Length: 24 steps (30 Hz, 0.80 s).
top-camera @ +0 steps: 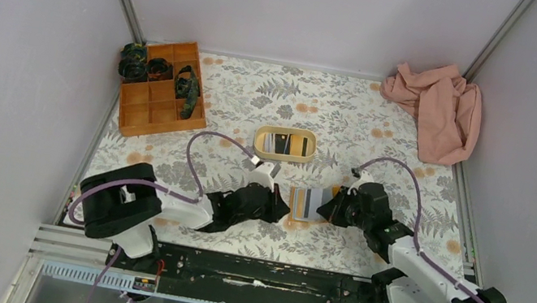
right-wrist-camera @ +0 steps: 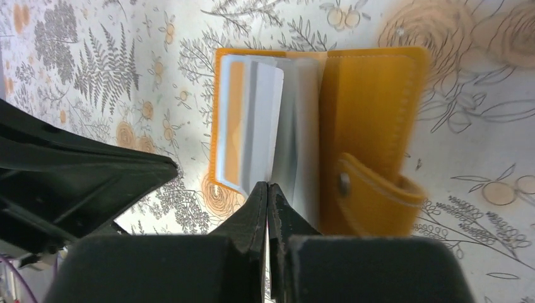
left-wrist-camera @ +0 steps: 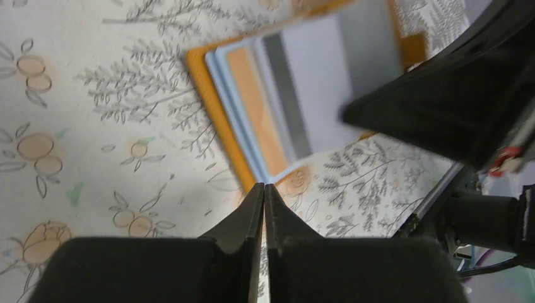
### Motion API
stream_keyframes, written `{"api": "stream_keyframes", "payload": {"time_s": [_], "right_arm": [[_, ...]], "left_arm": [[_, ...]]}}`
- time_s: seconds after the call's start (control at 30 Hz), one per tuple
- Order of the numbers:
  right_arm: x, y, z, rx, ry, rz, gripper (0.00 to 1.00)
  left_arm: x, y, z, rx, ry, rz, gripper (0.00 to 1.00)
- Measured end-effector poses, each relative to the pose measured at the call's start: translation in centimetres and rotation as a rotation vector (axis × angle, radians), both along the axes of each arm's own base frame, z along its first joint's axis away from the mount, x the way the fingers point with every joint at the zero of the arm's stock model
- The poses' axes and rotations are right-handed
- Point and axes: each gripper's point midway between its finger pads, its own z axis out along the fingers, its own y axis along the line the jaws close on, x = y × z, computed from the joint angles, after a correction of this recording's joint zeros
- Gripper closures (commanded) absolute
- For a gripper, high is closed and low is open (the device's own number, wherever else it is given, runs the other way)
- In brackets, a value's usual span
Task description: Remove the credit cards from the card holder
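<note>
Facing right claw (right-wrist-camera: 267, 189): card holder (right-wrist-camera: 369, 120) (open)

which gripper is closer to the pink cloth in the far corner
Right. The right gripper sits at the card holder's right edge, the side toward the pink cloth; the left gripper is at the holder's left edge, farther off.

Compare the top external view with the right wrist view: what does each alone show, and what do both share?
Only the top external view shows the orange compartment box, the beige oval tray and the pink cloth. Only the right wrist view shows the snap tab on the card holder and the right gripper with its fingers pressed together. Both show the card holder lying open on the floral table cover, cards fanned inside, and the left gripper beside it.
</note>
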Motion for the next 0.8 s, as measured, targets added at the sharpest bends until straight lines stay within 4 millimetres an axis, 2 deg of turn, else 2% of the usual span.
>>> {"api": "stream_keyframes", "payload": {"time_s": [0.1, 0.2, 0.37, 0.5, 0.67, 0.8], "right_arm": [[-0.6, 0.3, -1.2, 0.019, 0.041, 0.009, 1.0], [-0.4, 0.8, -1.1, 0.044, 0.035, 0.021, 1.0], [-0.1, 1.2, -0.9, 0.056, 0.025, 0.03, 0.99], [-0.1, 1.3, -1.1, 0.06, 0.024, 0.033, 0.97], [-0.1, 0.9, -1.9, 0.046, 0.034, 0.019, 0.88], [-0.2, 0.5, -2.6, 0.026, 0.049, 0.004, 0.82]], "left_arm": [[0.6, -0.6, 1.0, -0.011, -0.025, 0.005, 0.91], [1.0, -1.0, 1.2, -0.014, -0.031, 0.011, 0.92], [1.6, -2.1, 0.1, 0.002, -0.021, 0.01, 0.96], [2.0, -2.9, -1.6, 0.019, -0.006, 0.012, 1.0], [3.3, -4.9, -1.1, -0.029, -0.029, 0.019, 1.0], [3.8, -5.4, -1.2, -0.059, -0.026, 0.026, 1.0]]}}
